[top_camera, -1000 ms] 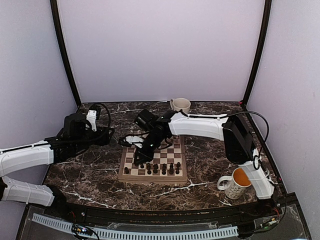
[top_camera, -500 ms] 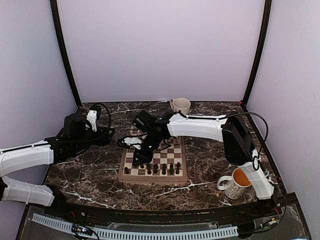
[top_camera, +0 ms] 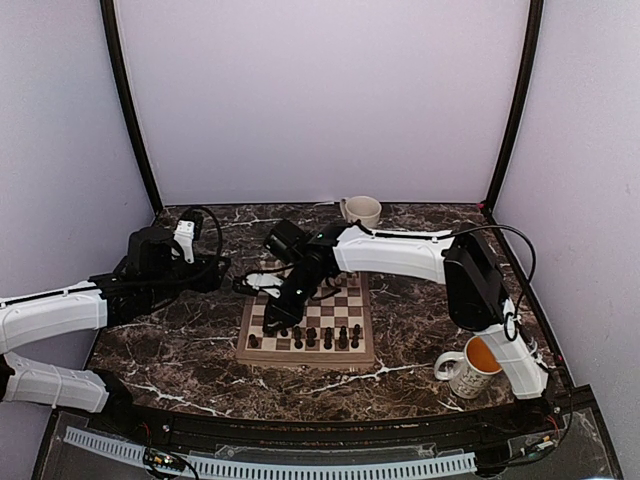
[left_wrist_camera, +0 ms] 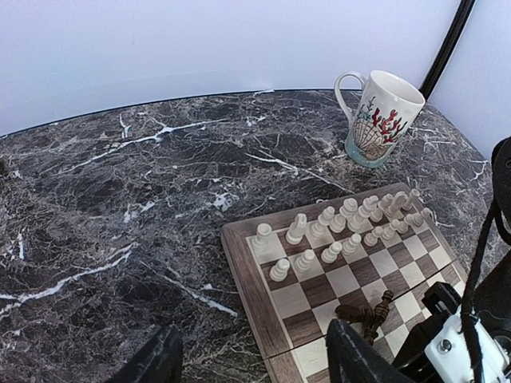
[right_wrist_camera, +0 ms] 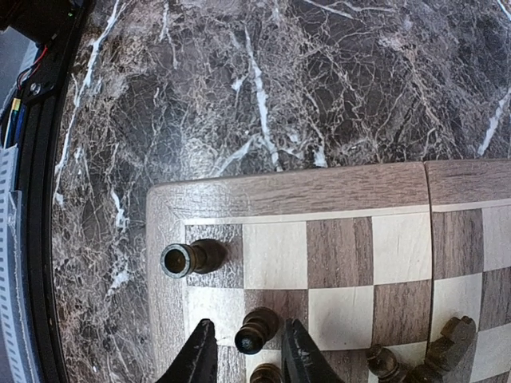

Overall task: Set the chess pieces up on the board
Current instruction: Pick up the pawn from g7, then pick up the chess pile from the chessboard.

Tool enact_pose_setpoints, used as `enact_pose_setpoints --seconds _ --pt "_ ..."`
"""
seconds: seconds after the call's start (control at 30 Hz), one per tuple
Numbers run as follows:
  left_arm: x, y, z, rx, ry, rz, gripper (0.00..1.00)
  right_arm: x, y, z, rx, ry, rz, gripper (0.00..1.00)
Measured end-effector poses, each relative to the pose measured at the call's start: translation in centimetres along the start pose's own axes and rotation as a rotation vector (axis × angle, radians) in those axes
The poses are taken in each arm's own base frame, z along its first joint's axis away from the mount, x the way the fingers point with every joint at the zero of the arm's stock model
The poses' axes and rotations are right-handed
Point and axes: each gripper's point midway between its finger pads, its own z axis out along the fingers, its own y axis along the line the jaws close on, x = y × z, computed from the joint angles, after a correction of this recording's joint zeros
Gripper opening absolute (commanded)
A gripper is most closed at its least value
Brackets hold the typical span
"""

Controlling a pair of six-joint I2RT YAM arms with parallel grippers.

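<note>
Fingertips of the right gripper (right_wrist_camera: pixel 249 335) are in plain view at the wrist view's lower edge. They stand slightly parted either side of a dark pawn (right_wrist_camera: pixel 255 329), with a sliver of light square showing on one side. The pawn stands on the board (top_camera: pixel 300 356), in the second row from its near edge. From above, the arm hides those squares. Five dark chess pieces (right_wrist_camera: pixel 383 363) show in the wrist view, three of them cropped. A rook (right_wrist_camera: pixel 192 258) occupies the near-left corner. Cream pieces (left_wrist_camera: pixel 327 231) fill two rows at the board's far edge, too crowded to count. Left of the board, the left gripper (left_wrist_camera: pixel 255 343) hangs spread wide, holding nothing. There are two mugs: one (top_camera: pixel 360 210) beyond the board, one (top_camera: pixel 467 368) to its right.
</note>
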Motion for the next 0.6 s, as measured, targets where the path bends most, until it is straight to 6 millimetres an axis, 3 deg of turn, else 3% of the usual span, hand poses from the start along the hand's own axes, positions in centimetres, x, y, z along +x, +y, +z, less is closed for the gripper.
enact_pose_setpoints --seconds 0.17,0.3,0.47,0.53,0.6 --pt "0.3 -0.1 0.0 0.008 0.021 0.002 0.62 -0.5 0.1 -1.4 -0.016 -0.022 0.008 0.31" --pt "0.2 -0.4 -0.2 0.015 0.046 -0.002 0.6 -0.9 -0.4 -5.4 -0.002 -0.074 0.015 0.32" --pt "0.4 -1.5 0.3 0.063 0.105 -0.019 0.52 0.0 -4.3 -11.5 0.083 -0.149 -0.008 0.37" --pt "0.9 -2.3 0.8 0.102 0.148 -0.027 0.5 1.6 -6.4 -12.5 0.124 -0.142 -0.017 0.37" --pt "1.9 -3.3 1.5 0.153 0.201 -0.035 0.48 3.1 -7.7 -12.4 0.149 -0.11 -0.033 0.38"
